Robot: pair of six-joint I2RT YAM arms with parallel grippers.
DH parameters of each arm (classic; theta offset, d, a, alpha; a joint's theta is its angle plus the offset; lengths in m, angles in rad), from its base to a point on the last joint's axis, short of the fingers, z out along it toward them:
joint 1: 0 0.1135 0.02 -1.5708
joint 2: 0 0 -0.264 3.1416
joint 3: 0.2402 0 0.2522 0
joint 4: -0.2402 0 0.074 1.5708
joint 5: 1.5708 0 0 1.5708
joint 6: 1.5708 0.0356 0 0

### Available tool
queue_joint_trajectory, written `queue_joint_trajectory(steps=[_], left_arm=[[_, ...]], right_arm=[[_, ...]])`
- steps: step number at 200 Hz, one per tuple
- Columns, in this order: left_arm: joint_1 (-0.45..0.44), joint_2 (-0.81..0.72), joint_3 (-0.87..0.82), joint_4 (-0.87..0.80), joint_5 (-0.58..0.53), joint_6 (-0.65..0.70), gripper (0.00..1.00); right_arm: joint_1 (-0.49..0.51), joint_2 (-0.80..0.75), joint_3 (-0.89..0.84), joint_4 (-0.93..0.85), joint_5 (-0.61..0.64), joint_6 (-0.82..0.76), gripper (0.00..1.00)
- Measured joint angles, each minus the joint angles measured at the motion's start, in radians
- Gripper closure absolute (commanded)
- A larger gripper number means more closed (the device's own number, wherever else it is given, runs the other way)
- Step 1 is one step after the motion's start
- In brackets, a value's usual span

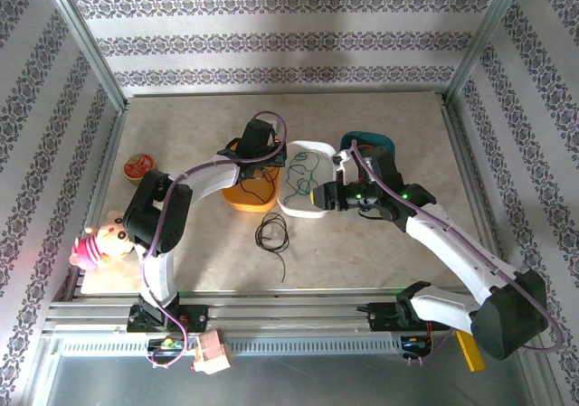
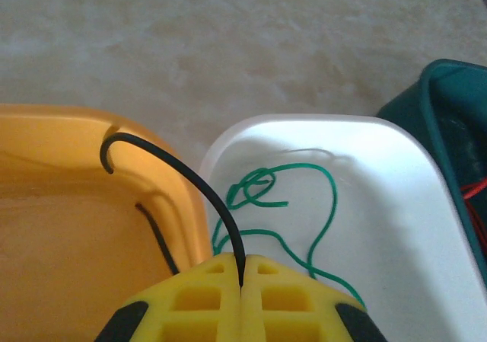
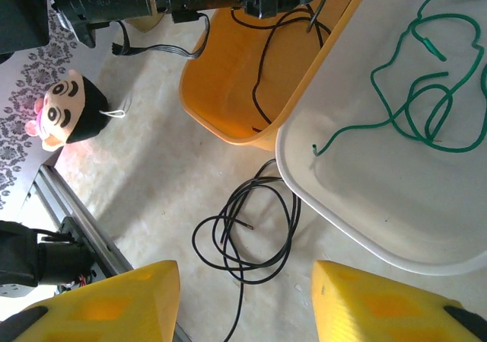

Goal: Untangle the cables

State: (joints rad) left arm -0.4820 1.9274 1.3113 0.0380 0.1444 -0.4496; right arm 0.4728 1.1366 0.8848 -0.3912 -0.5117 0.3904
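Clamps black cable (image 2: 199, 186) in shut left pincer (image 2: 241, 285), strand arcing ahead-left | holds right pincer (image 3: 243, 281) parted, empty, coiled black cable (image 3: 245, 237) ahead.

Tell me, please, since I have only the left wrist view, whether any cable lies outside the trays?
Observer: Yes, a coiled black cable lies on the table, just in front of the orange tray and the white tray.
Operator: Thank you. Where is the right tool?
Observer: The right tool is open and empty, and it points toward that coil.
Operator: Does the held black cable in my left tool reach the orange tray's floor?
Observer: It seems so. The right wrist view shows a black strand hanging from beneath the left arm down to the tray's floor.
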Motion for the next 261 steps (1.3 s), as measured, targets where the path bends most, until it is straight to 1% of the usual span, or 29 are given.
queue_joint_trajectory(steps=[12, 16, 24, 42, 49, 55, 62, 79, 91, 110, 127, 144, 181, 197, 214, 226, 261], left_arm=[[0.0, -0.006, -0.005, -0.002, -0.031, 0.0, 1.0], [0.0, -0.012, -0.012, -0.002, -0.044, 0.0, 0.97], [0.0, -0.028, -0.029, -0.01, -0.07, 0.0, 0.87], [0.0, -0.087, -0.075, -0.04, -0.118, 0.003, 0.5], [0.0, -0.116, -0.092, -0.055, -0.134, 0.003, 0.39], [0.0, -0.145, -0.106, -0.071, -0.148, 0.004, 0.32], [-0.001, -0.181, -0.118, -0.09, -0.161, 0.007, 0.27], [-0.008, -0.275, -0.134, -0.144, -0.207, 0.024, 0.2], [-0.024, -0.349, -0.142, -0.183, -0.244, 0.035, 0.19], [-0.074, -0.476, -0.177, -0.235, -0.285, 0.048, 0.18], [-0.13, -0.576, -0.235, -0.288, -0.295, 0.049, 0.18], [-0.179, -0.628, -0.303, -0.341, -0.29, 0.039, 0.18], [-0.268, -0.621, -0.46, -0.439, -0.243, -0.036, 0.22], [-0.291, -0.602, -0.513, -0.447, -0.195, -0.07, 0.27], [-0.295, -0.579, -0.547, -0.445, -0.148, -0.105, 0.32], [-0.295, -0.56, -0.555, -0.444, -0.126, -0.119, 0.34], [-0.295, -0.52, -0.555, -0.442, -0.092, -0.136, 0.41]], right_arm=[[-0.002, -0.003, 0.0, -0.002, 0.0, -0.001, 0.51], [-0.004, -0.005, 0.0, -0.002, 0.0, -0.001, 0.51], [-0.006, -0.006, 0.0, -0.002, -0.001, -0.002, 0.51], [-0.013, -0.006, 0.0, -0.002, -0.001, -0.004, 0.51], [-0.013, -0.006, 0.0, -0.002, -0.001, -0.004, 0.51], [-0.013, -0.006, 0.0, -0.002, -0.001, -0.004, 0.51], [-0.013, -0.006, 0.0, -0.002, -0.001, -0.004, 0.51], [-0.013, -0.006, 0.0, -0.001, -0.001, -0.004, 0.51], [-0.013, -0.006, 0.0, -0.001, -0.001, -0.004, 0.51], [-0.013, -0.006, 0.0, 0.0, -0.001, -0.004, 0.51], [-0.013, -0.006, -0.002, 0.002, 0.0, -0.004, 0.51], [-0.013, -0.005, -0.005, 0.004, 0.0, -0.003, 0.51], [-0.013, 0.011, -0.006, 0.019, 0.018, -0.002, 0.52], [-0.013, 0.014, -0.006, 0.023, 0.027, 0.0, 0.52], [-0.013, 0.018, -0.006, 0.022, 0.031, 0.0, 0.52], [-0.013, 0.018, -0.006, 0.022, 0.034, 0.0, 0.52], [-0.013, 0.018, -0.009, 0.022, 0.045, 0.0, 0.52]])
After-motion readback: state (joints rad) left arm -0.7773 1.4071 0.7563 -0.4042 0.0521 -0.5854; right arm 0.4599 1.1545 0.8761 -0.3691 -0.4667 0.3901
